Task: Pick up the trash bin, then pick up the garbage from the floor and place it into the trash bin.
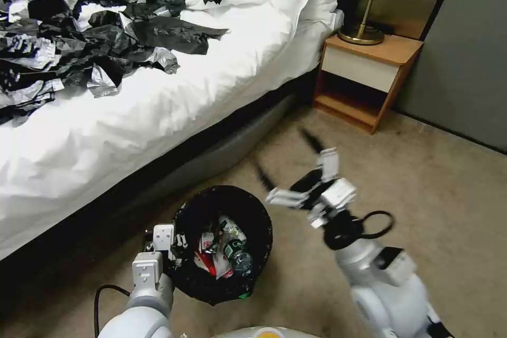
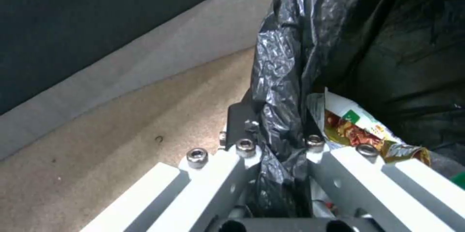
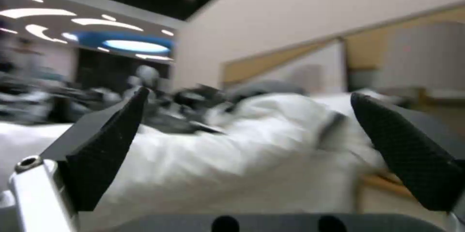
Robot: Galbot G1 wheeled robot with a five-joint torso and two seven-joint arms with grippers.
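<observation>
The trash bin (image 1: 264, 232), lined with a black bag (image 2: 281, 61), hangs low over the carpet beside the bed. My left gripper (image 1: 170, 247) is shut on its left rim, and the bag is pinched between its fingers (image 2: 242, 144). Inside the bin lies garbage: a small bottle with a green label (image 1: 236, 254), red-and-white wrappers (image 1: 207, 260) and a colourful snack wrapper (image 2: 361, 130). My right gripper (image 1: 288, 158) is raised just right of the bin, blurred, its black pads (image 3: 106, 141) wide apart and holding nothing.
A bed with a white duvet (image 1: 158, 100) runs along the left, strewn with black plastic bags (image 1: 79, 26). A wooden nightstand (image 1: 364, 79) with a brass lamp (image 1: 362, 31) stands at the back right. Open carpet (image 1: 438, 200) lies to the right.
</observation>
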